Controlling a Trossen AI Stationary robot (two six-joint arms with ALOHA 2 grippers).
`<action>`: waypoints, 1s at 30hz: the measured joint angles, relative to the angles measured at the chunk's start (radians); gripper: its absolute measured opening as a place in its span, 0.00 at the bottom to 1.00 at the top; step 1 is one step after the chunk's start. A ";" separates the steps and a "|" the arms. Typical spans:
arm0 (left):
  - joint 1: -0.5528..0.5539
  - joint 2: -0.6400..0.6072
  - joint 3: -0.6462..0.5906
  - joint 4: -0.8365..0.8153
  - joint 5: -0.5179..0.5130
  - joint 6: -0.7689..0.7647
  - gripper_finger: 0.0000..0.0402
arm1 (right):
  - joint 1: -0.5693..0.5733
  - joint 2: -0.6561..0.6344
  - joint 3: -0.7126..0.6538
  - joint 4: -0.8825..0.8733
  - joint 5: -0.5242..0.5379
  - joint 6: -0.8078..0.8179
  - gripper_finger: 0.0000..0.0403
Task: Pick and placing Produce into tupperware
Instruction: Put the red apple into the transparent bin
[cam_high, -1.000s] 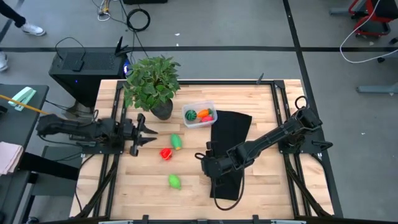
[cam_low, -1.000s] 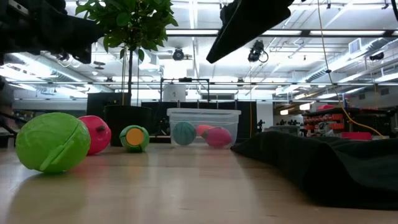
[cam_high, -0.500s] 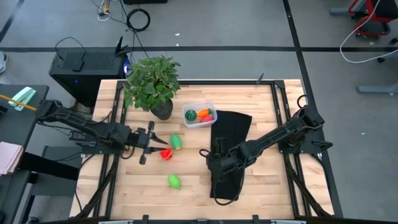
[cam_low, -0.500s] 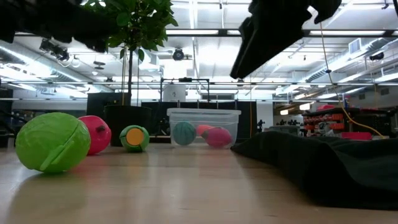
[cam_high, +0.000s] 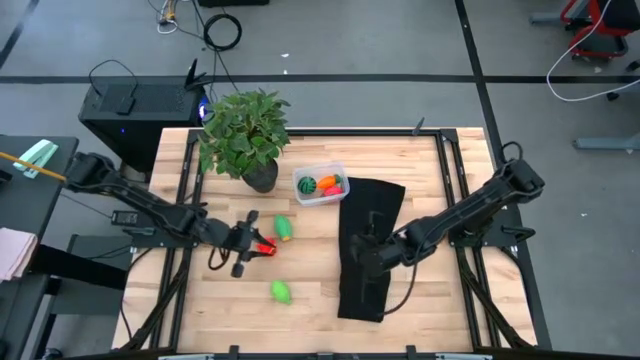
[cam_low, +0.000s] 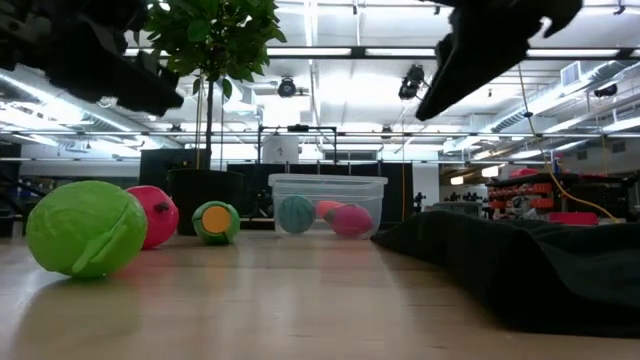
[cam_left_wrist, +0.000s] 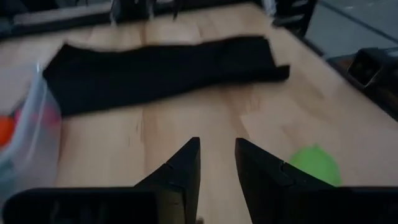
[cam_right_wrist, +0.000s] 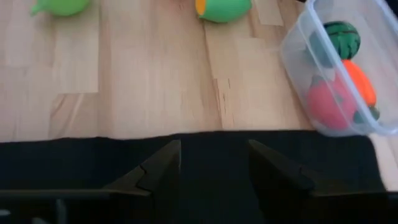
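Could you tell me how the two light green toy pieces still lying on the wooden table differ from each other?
The light green piece near the red toy shows an orange end face; the light green piece by the table's front edge shows plain green only. The first lies close to the clear plastic tub; the second lies farther off, alone. In the low view the second looms much larger than the first. Both rest loose on the table.

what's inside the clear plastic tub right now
Inside the clear rectangular plastic tub lie three toys: a dark green striped round melon, an orange carrot and a red fruit. Whatever sits beneath them is covered.
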 joint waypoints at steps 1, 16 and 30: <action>-0.008 0.009 0.004 -0.016 -0.010 -0.017 0.28 | 0.005 -0.015 -0.019 0.009 -0.002 0.015 0.47; -0.142 0.233 0.233 -0.341 -0.257 -0.059 0.55 | 0.025 -0.135 -0.210 0.091 -0.018 0.145 0.52; -0.140 0.300 0.459 -0.848 -0.150 -0.391 0.72 | 0.025 -0.137 -0.210 0.115 -0.023 0.044 0.54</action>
